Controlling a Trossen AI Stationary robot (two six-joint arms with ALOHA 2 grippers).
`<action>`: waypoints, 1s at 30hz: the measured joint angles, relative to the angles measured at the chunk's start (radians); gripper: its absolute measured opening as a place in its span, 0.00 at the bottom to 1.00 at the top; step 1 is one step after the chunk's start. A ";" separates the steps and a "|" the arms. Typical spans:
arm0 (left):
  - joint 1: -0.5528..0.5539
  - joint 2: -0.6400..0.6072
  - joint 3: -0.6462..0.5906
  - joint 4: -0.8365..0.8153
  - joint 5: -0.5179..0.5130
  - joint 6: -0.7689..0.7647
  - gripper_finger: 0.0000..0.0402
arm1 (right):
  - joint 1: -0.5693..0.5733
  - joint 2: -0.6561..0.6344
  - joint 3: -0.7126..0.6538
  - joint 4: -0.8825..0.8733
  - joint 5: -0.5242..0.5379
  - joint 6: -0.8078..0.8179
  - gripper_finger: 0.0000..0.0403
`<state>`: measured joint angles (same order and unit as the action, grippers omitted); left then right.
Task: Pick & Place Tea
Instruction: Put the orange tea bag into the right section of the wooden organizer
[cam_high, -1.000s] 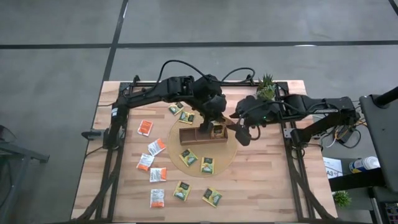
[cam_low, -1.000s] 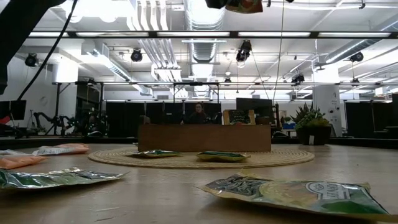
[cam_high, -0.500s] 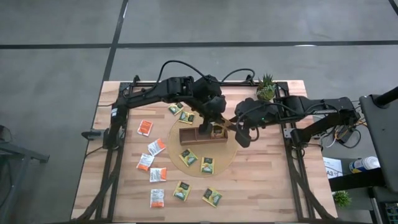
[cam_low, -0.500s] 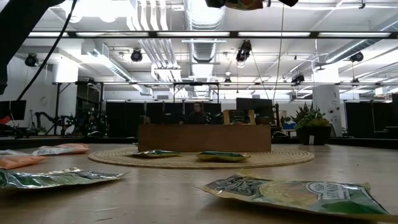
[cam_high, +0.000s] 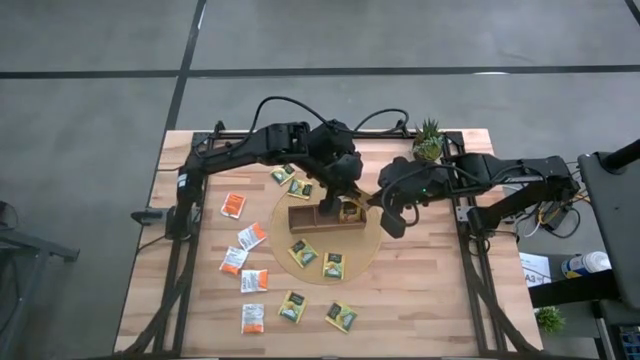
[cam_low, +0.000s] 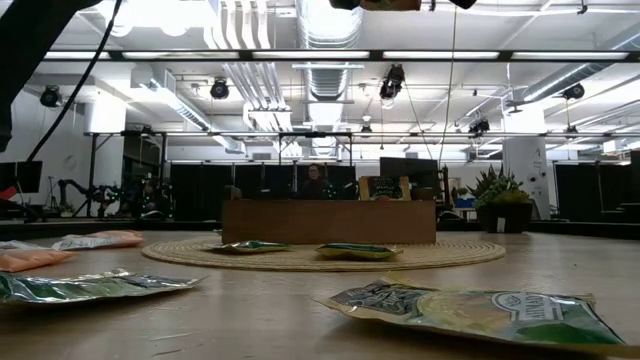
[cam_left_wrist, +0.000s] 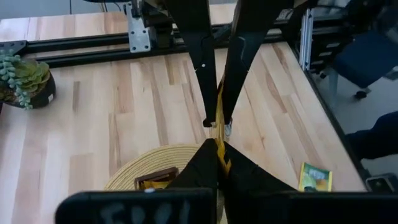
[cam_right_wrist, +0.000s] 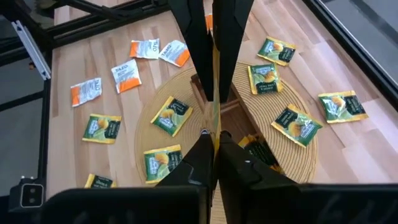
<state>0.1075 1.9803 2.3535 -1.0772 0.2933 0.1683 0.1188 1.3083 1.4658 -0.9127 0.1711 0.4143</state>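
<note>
Both grippers pinch one yellow-green tea sachet (cam_left_wrist: 219, 115) above the wooden tray (cam_high: 310, 219).
Left gripper (cam_high: 347, 205) and right gripper (cam_high: 368, 204) are clamped on it over the tray's right compartment, which holds a sachet; tray sits on a round woven mat (cam_high: 368, 250).

In the left wrist view we see our left hand (cam_left_wrist: 217, 152) closed on a thin yellow sachet (cam_left_wrist: 219, 118), held on edge. The right hand (cam_left_wrist: 217, 121) faces it and pinches the same sachet from the far side. Below the left hand lie a round woven mat (cam_left_wrist: 134, 171) and a corner of the wooden tray (cam_left_wrist: 152, 180). Another green sachet (cam_left_wrist: 314, 177) lies on the surface (cam_left_wrist: 143, 106) to one side, and a small succulent plant (cam_left_wrist: 25, 78) stands well apart.
</note>
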 joint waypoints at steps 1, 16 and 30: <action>0.002 -0.002 0.000 0.002 -0.002 -0.011 0.04 | 0.000 -0.005 0.000 -0.006 0.000 0.000 0.03; 0.024 -0.025 0.002 -0.006 0.054 -0.072 0.44 | 0.000 -0.084 0.000 -0.018 0.058 0.002 0.02; 0.046 -0.054 0.001 0.028 0.009 -0.072 0.45 | 0.001 -0.145 0.000 0.029 0.067 -0.004 0.02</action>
<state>0.1536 1.9261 2.3543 -1.0495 0.3021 0.0967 0.1196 1.1629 1.4658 -0.8835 0.2385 0.4103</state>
